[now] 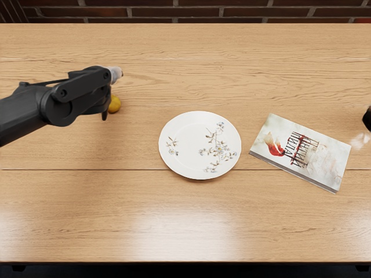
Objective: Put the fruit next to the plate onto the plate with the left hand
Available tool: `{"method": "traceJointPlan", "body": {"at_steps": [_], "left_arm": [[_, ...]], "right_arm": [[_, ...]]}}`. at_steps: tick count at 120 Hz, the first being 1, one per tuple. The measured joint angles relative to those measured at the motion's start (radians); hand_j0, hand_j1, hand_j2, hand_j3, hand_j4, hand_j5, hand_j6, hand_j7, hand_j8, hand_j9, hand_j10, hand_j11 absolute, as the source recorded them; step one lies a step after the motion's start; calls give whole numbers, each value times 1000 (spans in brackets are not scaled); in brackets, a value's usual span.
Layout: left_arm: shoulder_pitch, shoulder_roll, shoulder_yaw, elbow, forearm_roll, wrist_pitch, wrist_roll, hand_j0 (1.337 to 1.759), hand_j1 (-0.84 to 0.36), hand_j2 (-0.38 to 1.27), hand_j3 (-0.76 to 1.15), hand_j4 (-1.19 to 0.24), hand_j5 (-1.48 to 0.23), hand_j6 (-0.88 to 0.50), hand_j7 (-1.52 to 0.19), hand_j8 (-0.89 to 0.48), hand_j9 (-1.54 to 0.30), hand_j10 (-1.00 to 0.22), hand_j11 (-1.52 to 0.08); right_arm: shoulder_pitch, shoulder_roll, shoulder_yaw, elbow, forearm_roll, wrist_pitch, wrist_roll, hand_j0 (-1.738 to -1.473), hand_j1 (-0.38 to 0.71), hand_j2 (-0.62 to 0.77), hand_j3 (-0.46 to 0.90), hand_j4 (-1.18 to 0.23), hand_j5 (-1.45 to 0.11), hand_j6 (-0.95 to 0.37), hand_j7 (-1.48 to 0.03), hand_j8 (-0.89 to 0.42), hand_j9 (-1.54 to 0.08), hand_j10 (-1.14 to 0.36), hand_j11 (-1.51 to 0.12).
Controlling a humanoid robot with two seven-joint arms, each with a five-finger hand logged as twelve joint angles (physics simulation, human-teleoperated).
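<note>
A small yellow fruit (115,105) lies on the wooden table to the left of the plate, about a hand's width from its rim. The white plate (188,130) with a floral pattern sits at the table's middle and holds nothing. My left arm comes in from the left edge, and its hand (108,92) hovers right over the fruit, covering the fruit's left part. The dark forearm hides most of the hand, so its grasp is unclear. A small piece of the right hand (366,119) shows at the right edge.
A book (300,152) with a red bird on its cover lies flat to the right of the plate. A brick wall runs behind the table's far edge.
</note>
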State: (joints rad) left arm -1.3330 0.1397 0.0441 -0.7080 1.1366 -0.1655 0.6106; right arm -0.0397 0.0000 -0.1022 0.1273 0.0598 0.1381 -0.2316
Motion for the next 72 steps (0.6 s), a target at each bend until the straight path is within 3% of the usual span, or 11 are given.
{"method": "traceJointPlan", "body": {"at_steps": [56,72], "left_arm": [[33,-6,2,2,-11,45,-48,1658,22,57,0,-277,-357,-278,-356,-277,-356,-276,-356],[41,-21,3,37,-10,74,-82,1658,1,60,0,-294,-379,-295,-379,-295,-379,-294,-379]], "right_arm": [[-4,0,2,-1,1,0,0,-1658,-349,0,0,0,0,0,0,0,0,0,0],[-5,0,2,-2,1,0,0,-1658,-349,0,0,0,0,0,0,0,0,0,0]]}}
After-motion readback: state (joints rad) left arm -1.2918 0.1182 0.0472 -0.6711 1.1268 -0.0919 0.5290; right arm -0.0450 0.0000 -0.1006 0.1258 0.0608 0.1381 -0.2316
